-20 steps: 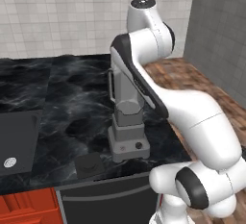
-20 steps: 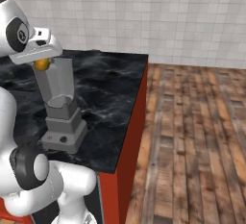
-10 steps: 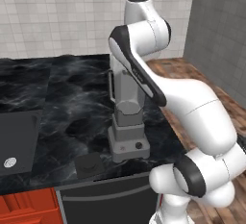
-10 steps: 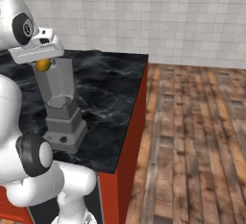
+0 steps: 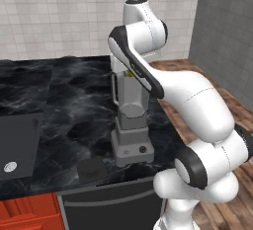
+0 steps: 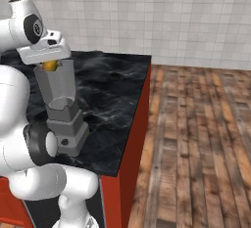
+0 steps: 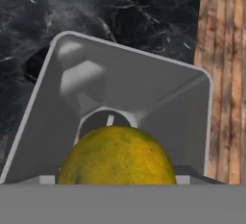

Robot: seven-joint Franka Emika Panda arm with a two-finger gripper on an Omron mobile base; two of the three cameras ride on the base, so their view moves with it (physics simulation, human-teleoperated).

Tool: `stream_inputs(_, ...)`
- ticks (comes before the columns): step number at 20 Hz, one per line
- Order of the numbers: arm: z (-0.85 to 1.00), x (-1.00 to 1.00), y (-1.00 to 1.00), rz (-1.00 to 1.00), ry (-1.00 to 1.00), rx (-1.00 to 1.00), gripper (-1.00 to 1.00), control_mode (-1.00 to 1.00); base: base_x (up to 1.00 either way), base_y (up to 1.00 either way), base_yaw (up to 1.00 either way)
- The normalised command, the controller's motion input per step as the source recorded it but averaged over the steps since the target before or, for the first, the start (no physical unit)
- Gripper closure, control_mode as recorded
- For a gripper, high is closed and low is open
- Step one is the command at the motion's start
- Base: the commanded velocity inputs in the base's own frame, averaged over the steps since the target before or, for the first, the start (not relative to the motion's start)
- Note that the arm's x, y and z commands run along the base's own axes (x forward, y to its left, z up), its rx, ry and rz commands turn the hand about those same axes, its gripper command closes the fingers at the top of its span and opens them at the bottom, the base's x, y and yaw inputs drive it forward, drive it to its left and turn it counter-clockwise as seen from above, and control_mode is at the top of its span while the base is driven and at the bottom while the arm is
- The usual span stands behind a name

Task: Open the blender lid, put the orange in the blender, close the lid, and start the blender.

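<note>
The grey blender [image 5: 131, 125] stands near the counter's front right corner, its jar open at the top. Its base [image 6: 66, 129] carries a red button [image 5: 127, 151] and a black knob [image 5: 142, 149]. The blender lid [image 5: 94, 169] lies flat on the counter, just left of the base. My gripper [image 6: 49, 61] hangs right over the jar's rim, shut on the orange [image 6: 50, 65]. In the hand view the orange [image 7: 117, 156] sits close in front, hiding the fingertips, with the jar's open mouth [image 7: 144, 93] directly below it.
A dark sink basin [image 5: 12, 147] is set into the black marble counter [image 5: 69, 100] at the left. The counter's right edge [image 6: 139, 109] drops to a wooden floor [image 6: 196, 139]. A tiled wall [image 5: 59, 17] runs behind.
The hand with the orange has sunk slightly toward the jar's mouth, and the arm's elbow has swung up and over. Blender and lid have not moved.
</note>
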Motion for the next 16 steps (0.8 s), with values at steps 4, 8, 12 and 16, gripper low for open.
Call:
stream_inputs(4, -0.8, 0.0, 0.0, -0.01, 0.07, 0.0, 1.0, -1.0, 0.0, 0.0, 0.0)
stream_inputs(8, -0.73, 0.0, 0.0, -0.02, 0.06, 0.0, 1.0, -1.0, 0.0, 0.0, 0.0)
stream_inputs(12, -0.52, 0.0, 0.0, -0.03, 0.01, 0.0, -1.0, -1.0, 0.0, 0.0, 0.0)
stream_inputs(16, -0.28, 0.0, -0.02, -0.04, 0.0, 0.0, -1.0, -1.0, 0.0, 0.0, 0.0)
